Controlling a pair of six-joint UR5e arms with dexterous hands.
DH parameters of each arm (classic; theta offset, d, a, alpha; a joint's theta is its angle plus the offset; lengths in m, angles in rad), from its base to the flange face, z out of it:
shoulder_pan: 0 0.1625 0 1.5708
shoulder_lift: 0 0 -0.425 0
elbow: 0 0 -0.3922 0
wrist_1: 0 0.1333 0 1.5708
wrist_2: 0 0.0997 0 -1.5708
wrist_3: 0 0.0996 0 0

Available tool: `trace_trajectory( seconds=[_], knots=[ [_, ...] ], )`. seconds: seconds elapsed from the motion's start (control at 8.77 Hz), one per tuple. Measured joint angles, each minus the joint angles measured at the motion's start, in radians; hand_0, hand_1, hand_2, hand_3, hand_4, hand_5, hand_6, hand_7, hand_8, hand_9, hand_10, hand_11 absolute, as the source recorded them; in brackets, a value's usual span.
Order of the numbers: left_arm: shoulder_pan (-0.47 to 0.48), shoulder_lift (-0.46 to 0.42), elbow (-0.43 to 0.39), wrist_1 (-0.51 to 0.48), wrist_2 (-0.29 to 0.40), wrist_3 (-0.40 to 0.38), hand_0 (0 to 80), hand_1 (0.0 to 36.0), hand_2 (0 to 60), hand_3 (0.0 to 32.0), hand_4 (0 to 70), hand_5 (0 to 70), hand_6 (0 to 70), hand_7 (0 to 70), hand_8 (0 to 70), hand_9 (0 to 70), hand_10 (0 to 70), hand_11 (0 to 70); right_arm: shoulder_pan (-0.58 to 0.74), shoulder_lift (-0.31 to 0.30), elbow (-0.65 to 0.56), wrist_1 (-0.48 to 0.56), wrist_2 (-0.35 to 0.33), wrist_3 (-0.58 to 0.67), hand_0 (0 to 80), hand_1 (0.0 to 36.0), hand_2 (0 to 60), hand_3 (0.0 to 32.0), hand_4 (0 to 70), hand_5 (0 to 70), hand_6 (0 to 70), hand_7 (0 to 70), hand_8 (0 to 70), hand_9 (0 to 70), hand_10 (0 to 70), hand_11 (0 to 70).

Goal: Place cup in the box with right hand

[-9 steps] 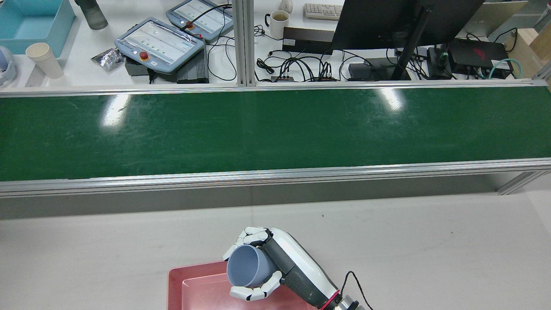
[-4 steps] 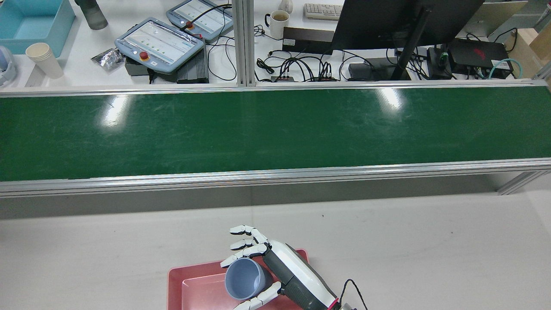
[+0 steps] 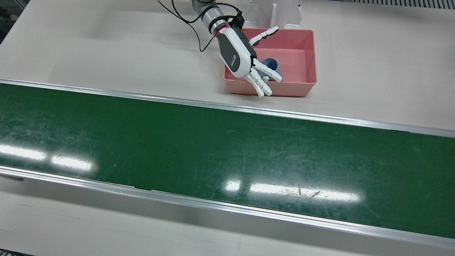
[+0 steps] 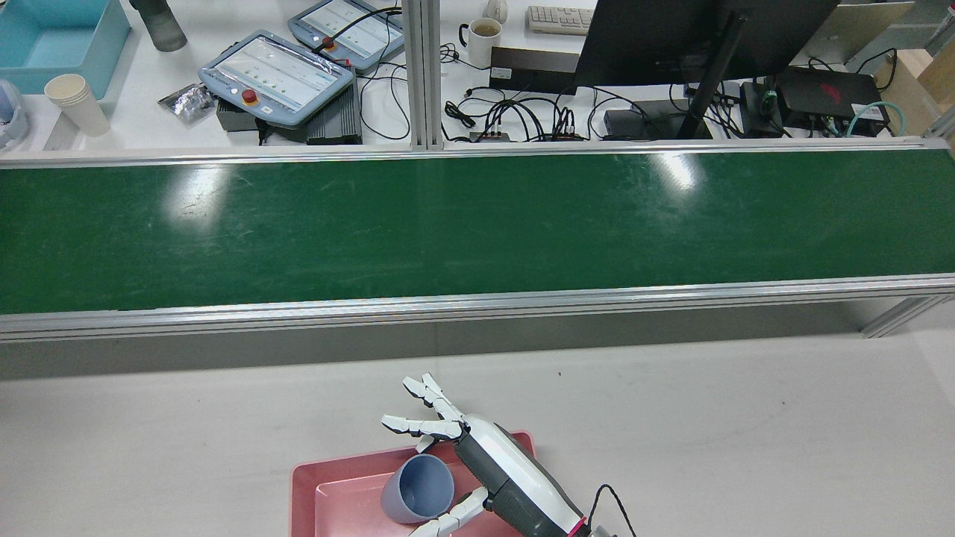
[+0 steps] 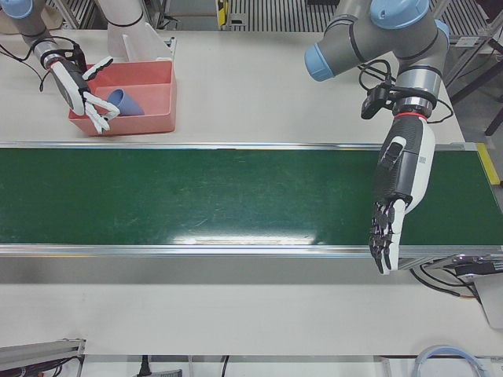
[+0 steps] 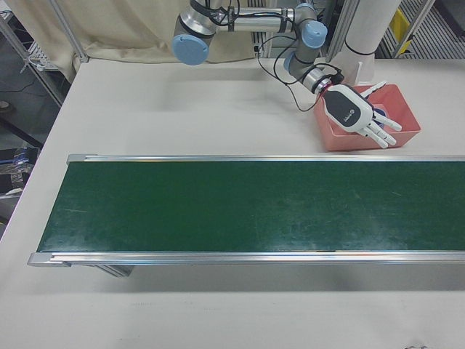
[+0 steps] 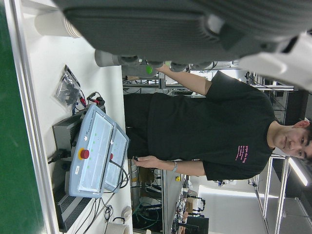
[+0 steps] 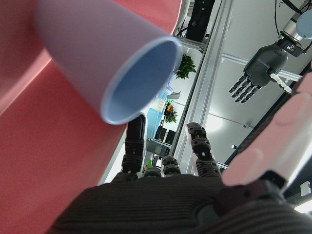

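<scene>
The blue-grey cup [image 4: 418, 488] lies tilted inside the pink box [image 4: 300, 485], its mouth toward my right hand's palm; in the front view the cup [image 3: 273, 65] is partly hidden behind the fingers. My right hand [image 4: 489, 459] hovers over the box's edge, open with fingers spread, apart from the cup. The right hand view shows the cup [image 8: 109, 61] loose against the pink floor [image 8: 44, 161]. My left hand [image 5: 397, 196] hangs open over the belt's operator-side edge, fingers pointing out nearly level, holding nothing.
A long green conveyor belt [image 4: 477, 224] crosses the table between aluminium rails. Beyond it a desk carries teach pendants [image 4: 276, 74], paper cups [image 4: 74, 101], a mug [image 4: 481, 37] and a monitor. A person [image 7: 209, 131] stands behind that desk.
My right hand spread its fingers and let go of the cup. The cup sank from the hand into the pink box and now rests tilted there.
</scene>
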Motion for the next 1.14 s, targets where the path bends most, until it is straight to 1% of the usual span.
trace_trajectory(
  seconds=[0.11,0.23,0.34,0.57,0.68,0.8,0.91,1.03,1.14],
  knots=[
    [0.000,0.000,0.000,0.000,0.000,0.000,0.0,0.0,0.0,0.0,0.0,0.0,0.0,0.0,0.0,0.0,0.0,0.0,0.000,0.001,0.003,0.004,0.000,0.002,38.5,7.9,10.2,0.0,11.4,1.2,4.6,19.6,0.4,3.5,0.0,0.0],
    [0.000,0.000,0.000,0.000,0.000,0.000,0.0,0.0,0.0,0.0,0.0,0.0,0.0,0.0,0.0,0.0,0.0,0.0,0.000,0.001,0.009,0.023,0.000,0.005,39.6,8.7,13.7,0.0,14.5,2.4,10.8,47.4,8.5,20.9,4.9,7.6],
    [0.000,0.000,0.000,0.000,0.000,0.000,0.0,0.0,0.0,0.0,0.0,0.0,0.0,0.0,0.0,0.0,0.0,0.0,0.001,0.002,0.017,0.053,0.001,0.008,39.0,8.3,14.0,0.0,14.6,2.8,12.4,54.6,11.3,25.8,6.4,9.8],
    [0.000,0.000,0.000,0.000,0.000,0.000,0.0,0.0,0.0,0.0,0.0,0.0,0.0,0.0,0.0,0.0,0.0,0.0,0.003,0.004,0.060,0.086,0.006,0.009,38.9,8.5,15.5,0.0,16.6,2.5,12.5,56.1,10.6,25.1,5.8,8.8],
    [0.000,0.000,0.000,0.000,0.000,0.000,0.0,0.0,0.0,0.0,0.0,0.0,0.0,0.0,0.0,0.0,0.0,0.0,0.007,0.004,0.095,0.092,0.008,0.009,38.9,8.6,16.0,0.0,17.2,2.5,12.9,58.2,10.9,25.8,6.1,9.2],
    [0.000,0.000,0.000,0.000,0.000,0.000,0.0,0.0,0.0,0.0,0.0,0.0,0.0,0.0,0.0,0.0,0.0,0.0,0.019,0.004,0.130,0.094,0.010,0.008,37.5,7.6,17.0,0.0,16.4,3.6,16.7,70.0,18.0,37.5,12.1,17.9],
    [0.000,0.000,0.000,0.000,0.000,0.000,0.0,0.0,0.0,0.0,0.0,0.0,0.0,0.0,0.0,0.0,0.0,0.0,0.038,0.003,0.161,0.094,0.010,0.008,29.2,6.5,25.1,0.0,17.6,5.8,25.1,70.0,35.9,61.8,23.8,34.6],
    [0.000,0.000,0.000,0.000,0.000,0.000,0.0,0.0,0.0,0.0,0.0,0.0,0.0,0.0,0.0,0.0,0.0,0.0,0.068,-0.002,0.193,0.093,0.011,0.007,20.9,6.7,36.7,0.0,23.9,6.9,29.5,70.0,45.1,70.0,30.8,43.9],
    [0.000,0.000,0.000,0.000,0.000,0.000,0.0,0.0,0.0,0.0,0.0,0.0,0.0,0.0,0.0,0.0,0.0,0.0,0.112,-0.016,0.227,0.090,0.011,0.007,11.6,6.7,51.2,0.0,36.5,7.7,33.6,70.0,53.0,70.0,40.0,55.3]
  ],
)
